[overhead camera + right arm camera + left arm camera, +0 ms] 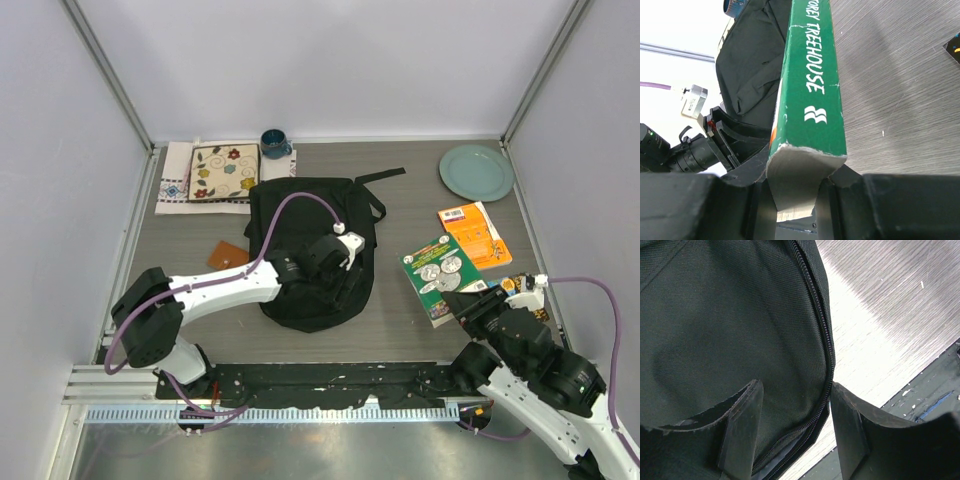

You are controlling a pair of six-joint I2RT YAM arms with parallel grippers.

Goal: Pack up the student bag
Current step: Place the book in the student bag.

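The student bag [300,235] lies flat in the middle of the table, a black backpack with its straps toward the far side. My left gripper [346,278] hangs over its near right edge. In the left wrist view the gripper [795,432] is open, astride the bag's zip seam [826,365], with black fabric [730,325] filling the gap. My right gripper [468,300] is shut on the near end of a green book [438,268]. In the right wrist view the gripper [795,195] pinches the book's page end, its green spine [812,75] pointing toward the bag [752,65].
An orange book [476,232] lies right of the green one, and a pale green plate [476,171] sits at the far right. At the far left are a flower-patterned square [223,172] on a white cloth and a blue mug [275,143]. A brown flat piece [228,255] lies left of the bag.
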